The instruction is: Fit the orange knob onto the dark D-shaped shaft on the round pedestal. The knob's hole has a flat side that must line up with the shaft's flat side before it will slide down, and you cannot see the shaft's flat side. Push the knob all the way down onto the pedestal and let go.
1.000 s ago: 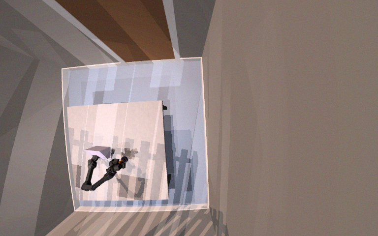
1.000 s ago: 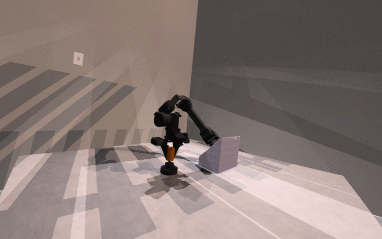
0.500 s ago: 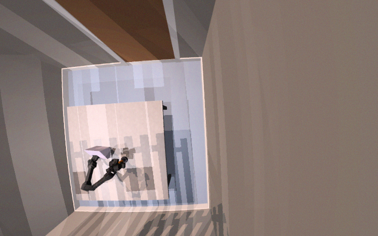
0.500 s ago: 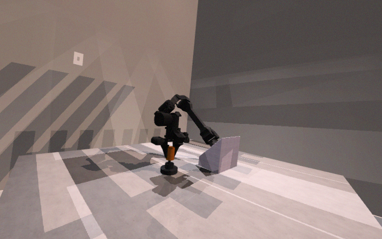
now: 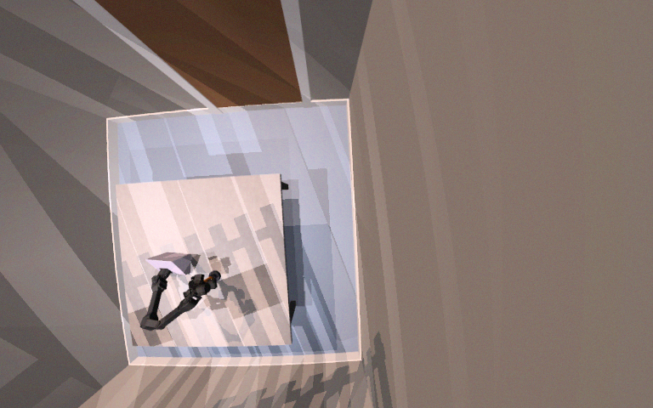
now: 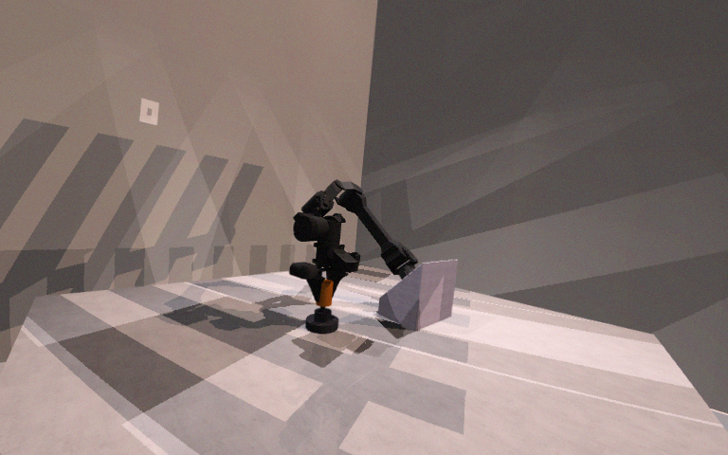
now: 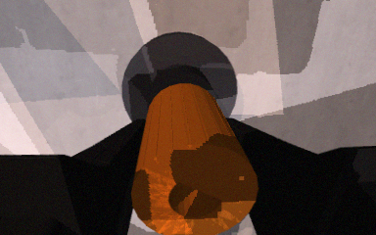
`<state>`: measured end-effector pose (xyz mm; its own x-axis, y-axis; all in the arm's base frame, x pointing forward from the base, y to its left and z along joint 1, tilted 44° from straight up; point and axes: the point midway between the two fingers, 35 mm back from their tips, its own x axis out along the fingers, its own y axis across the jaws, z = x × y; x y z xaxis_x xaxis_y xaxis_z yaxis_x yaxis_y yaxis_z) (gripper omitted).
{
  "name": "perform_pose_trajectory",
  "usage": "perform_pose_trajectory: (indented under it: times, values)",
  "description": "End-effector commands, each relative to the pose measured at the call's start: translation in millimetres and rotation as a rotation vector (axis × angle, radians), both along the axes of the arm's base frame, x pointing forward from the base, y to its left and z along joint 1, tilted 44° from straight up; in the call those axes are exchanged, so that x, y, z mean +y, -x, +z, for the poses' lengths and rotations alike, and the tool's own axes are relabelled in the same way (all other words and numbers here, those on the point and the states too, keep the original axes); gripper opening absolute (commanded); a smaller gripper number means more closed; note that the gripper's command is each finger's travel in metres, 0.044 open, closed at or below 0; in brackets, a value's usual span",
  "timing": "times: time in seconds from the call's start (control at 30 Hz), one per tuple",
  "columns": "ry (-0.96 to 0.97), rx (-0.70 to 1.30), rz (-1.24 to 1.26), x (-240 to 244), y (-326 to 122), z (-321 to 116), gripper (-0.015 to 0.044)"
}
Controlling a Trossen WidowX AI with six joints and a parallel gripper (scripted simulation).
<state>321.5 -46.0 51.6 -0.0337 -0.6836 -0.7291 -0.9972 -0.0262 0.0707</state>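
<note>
The orange knob [image 5: 208, 278] [image 6: 325, 293] [image 7: 188, 115] is held nearly upright between the fingers of my gripper [image 6: 325, 300] [image 7: 184, 126], which is shut on it. The round dark pedestal [image 5: 216, 274] [image 6: 321, 323] [image 7: 147, 59] stands on the table below. In the exterior view the knob's lower end is at the top of the dark shaft [image 6: 322, 311], with a short dark length showing between knob and pedestal. The knob is not down on the pedestal. Whether the shaft tip is inside the hole is hidden, and so is its flat side.
A pale purple wedge-shaped block [image 5: 166, 263] [image 6: 437, 295] stands on the table [image 5: 201, 201] [image 6: 536, 343] near the arm's base, to the right of the pedestal in the exterior view. Striped shadows cross the table and walls.
</note>
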Motion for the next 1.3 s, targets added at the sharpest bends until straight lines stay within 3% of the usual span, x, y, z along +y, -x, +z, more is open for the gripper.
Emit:
perform_pose_trajectory:
  times: [0.0,0.57,0.83,1.27]
  values:
    - [0.001,0.005,0.006,-0.2,-0.2,-0.2,0.0]
    - [0.001,0.005,0.006,2.2,-0.2,3.0,0.0]
    - [-0.006,0.143,0.154,1.1,-0.3,1.7,0.0]
    - [-0.006,0.148,0.159,-0.3,-0.2,-0.2,0.0]
